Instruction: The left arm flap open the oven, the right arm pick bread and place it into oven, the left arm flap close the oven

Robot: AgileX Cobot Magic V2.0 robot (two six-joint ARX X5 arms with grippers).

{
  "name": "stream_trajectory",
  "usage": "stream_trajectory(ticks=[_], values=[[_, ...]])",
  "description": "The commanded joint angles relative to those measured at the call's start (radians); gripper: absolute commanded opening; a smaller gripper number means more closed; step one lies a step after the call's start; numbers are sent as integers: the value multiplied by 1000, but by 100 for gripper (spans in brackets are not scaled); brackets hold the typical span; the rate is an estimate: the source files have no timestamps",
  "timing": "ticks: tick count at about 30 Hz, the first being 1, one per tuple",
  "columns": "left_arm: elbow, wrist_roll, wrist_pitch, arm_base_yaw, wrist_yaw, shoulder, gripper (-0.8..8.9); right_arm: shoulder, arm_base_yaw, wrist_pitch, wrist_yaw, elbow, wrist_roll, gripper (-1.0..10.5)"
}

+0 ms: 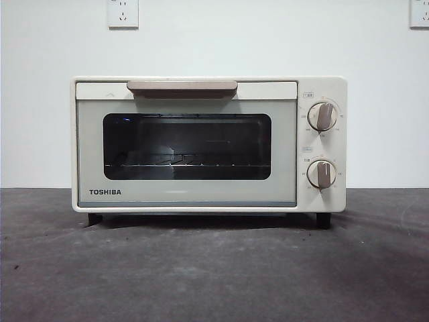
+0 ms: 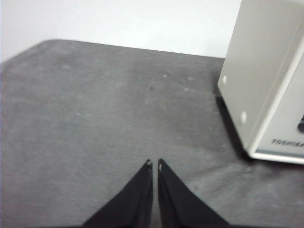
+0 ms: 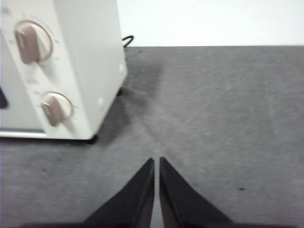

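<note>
Waiting at frame centre, the oven (image 1: 208,144) has its door shut; no bread visible; left gripper (image 2: 154,164) and right gripper (image 3: 157,161) pinched together, empty.

Cream Toshiba toaster oven (image 1: 201,194) on a dark grey, mottled tabletop (image 1: 214,275).

Its window (image 1: 188,146) is dark glass, the bar handle (image 1: 182,88) and two knobs (image 1: 322,116) beige, the feet (image 1: 324,220) black, the lettering black; both end effectors (image 2: 154,164) are black, the wall (image 1: 40,100) white.
</note>
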Motion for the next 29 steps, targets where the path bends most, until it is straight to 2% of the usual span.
stream_trajectory(ticks=[1,4,10,13,18,24,29], values=[[-17,-103,4,-1,34,-1,16,-2,0,10,-23,8,154,13],[5,-181,2,-3,48,1,17,-2,1,10,-22,40,232,12],[113,-261,-7,-22,50,26,17,10,1,-12,-25,153,316,12],[184,-302,-43,-27,90,77,17,41,1,-72,-43,238,330,12],[334,-299,-131,-44,133,210,17,126,1,-163,-105,385,314,12],[554,-242,-206,-83,229,396,17,259,1,-255,-215,558,263,12],[715,-168,-304,-161,332,517,17,356,2,-350,-301,678,166,12]])
